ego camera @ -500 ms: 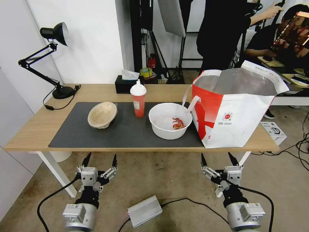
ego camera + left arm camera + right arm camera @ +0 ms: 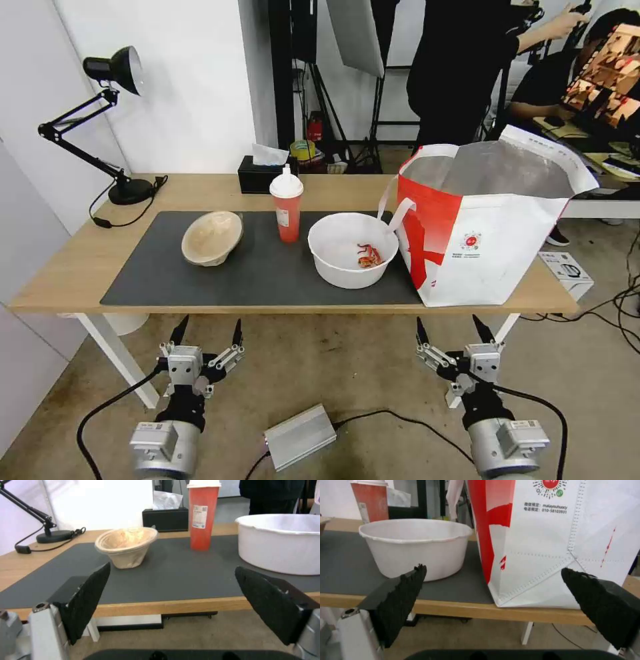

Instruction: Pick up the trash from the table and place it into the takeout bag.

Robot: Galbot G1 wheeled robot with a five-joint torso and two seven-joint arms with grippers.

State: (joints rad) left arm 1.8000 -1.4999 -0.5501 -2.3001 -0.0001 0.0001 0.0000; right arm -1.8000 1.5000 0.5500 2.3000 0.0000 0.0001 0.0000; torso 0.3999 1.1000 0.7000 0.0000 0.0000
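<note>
— Listing surface first: what is sitting on the tabletop [image 2: 80, 267]?

— Dark grey mat [image 2: 267, 280] is carrying the beige pulp bowl [image 2: 212, 238], red drink cup [image 2: 287, 207] and white bowl with orange scraps [image 2: 353, 251]; the takeout bag [image 2: 480, 227] is standing open at the right end. Desk lamp [image 2: 107, 120] and tissue box [image 2: 263, 175] are lining the wall side.

— Pincers?

— Left pincer [image 2: 207, 331] and right pincer [image 2: 455, 330] are held level in front of the near edge, higher than the tabletop, over concrete floor [image 2: 347, 373], fingers apart, empty.

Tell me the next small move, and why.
Probably move the right gripper toward the white bowl: both grippers are open in front of the table edge, above table height, nothing is grasped, and that bowl sits nearest the bag. The left gripper can wait.
</note>
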